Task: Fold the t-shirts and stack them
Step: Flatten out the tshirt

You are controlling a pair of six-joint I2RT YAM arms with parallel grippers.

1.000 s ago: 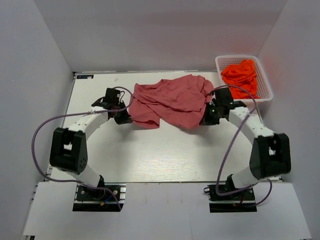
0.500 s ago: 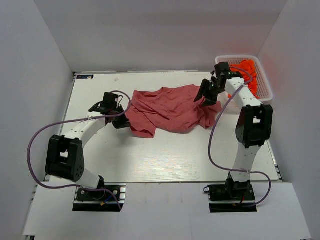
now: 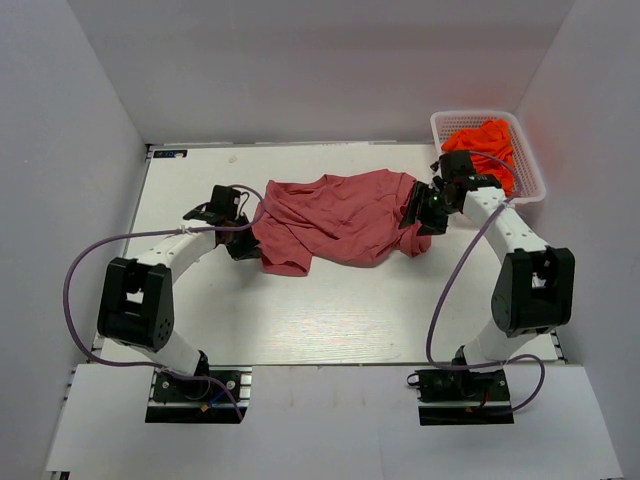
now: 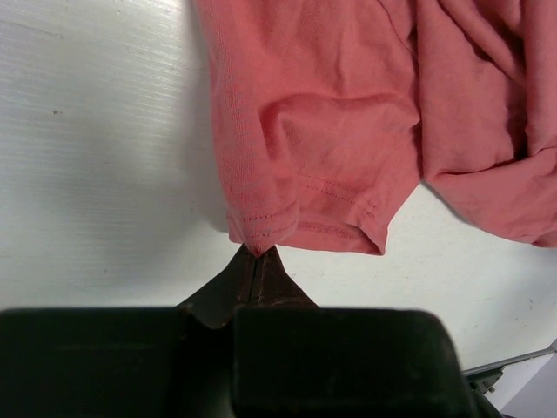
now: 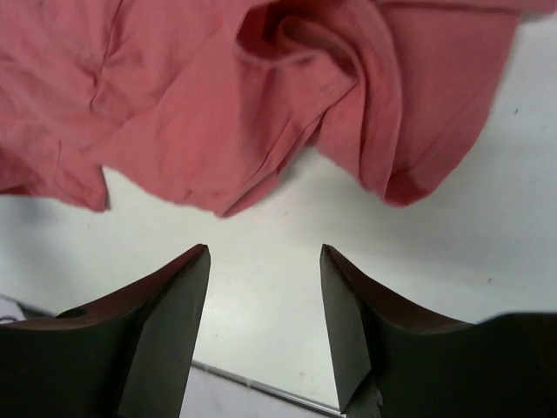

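From the top camera I saw the red tee [image 3: 335,215] lying rumpled across the back middle of the table [image 3: 300,320], spread from left to right between the two arms. The orange tees [image 3: 482,148] sat heaped in the basket [image 3: 437,122] at the back right corner, apart from the red tee. The left gripper [image 3: 248,247] was at the red tee's near left corner. The right gripper [image 3: 418,215] was at its right edge, beside a bunched fold. From up there I could not make out how either pair of jaws stood.

On the left wrist camera the jaws were pressed together, and a hem corner of the red tee ran down into their tips, pinched there. A stitched hem ran off to the right of that corner, and bare table showed to the left.

On the right wrist camera the jaws stood wide apart with only bare table between them, so they held nothing. The red tee lay just beyond the tips in thick folds, not touching them.
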